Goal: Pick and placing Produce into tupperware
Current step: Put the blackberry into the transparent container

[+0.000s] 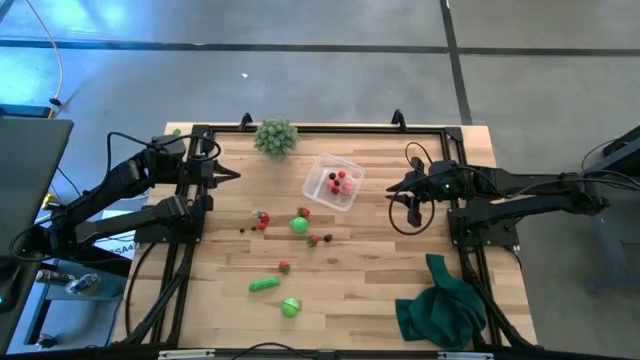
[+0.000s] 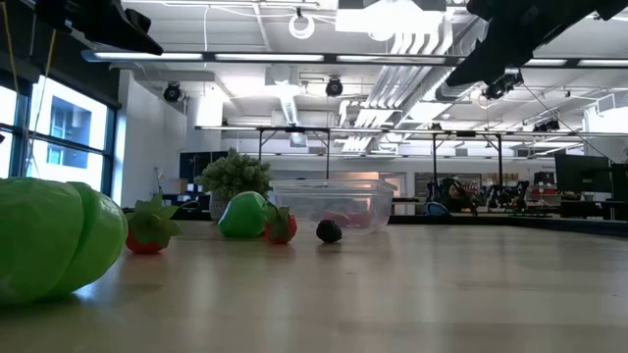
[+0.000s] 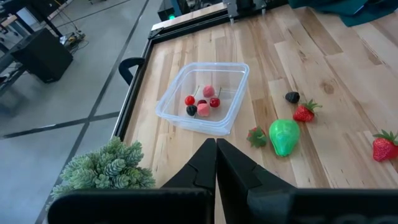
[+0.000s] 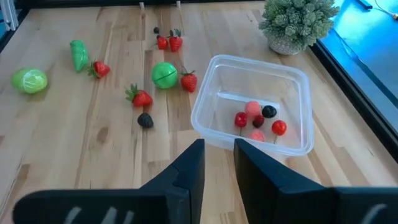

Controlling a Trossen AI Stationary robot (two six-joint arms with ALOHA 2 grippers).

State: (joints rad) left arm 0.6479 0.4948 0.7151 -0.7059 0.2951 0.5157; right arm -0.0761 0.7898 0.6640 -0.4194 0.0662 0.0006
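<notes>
Between tupperware [image 1: 334, 182] and right gripper [image 1: 392, 186], bare wood.

A spiky pale-green potted plant [image 1: 275, 136] is sitting at the far edge of the light wooden bench [image 1: 370, 285], while a crumpled dark green cloth [image 1: 441, 307] is lying at the near right corner.

Four cameras, one worktop [image 1: 400, 300]
Overhead looks down at a slant; low one level across; both wrist cameras face inward, sharing the tupperware [image 3: 202, 99] near centre, toward twelve o'clock.
</notes>
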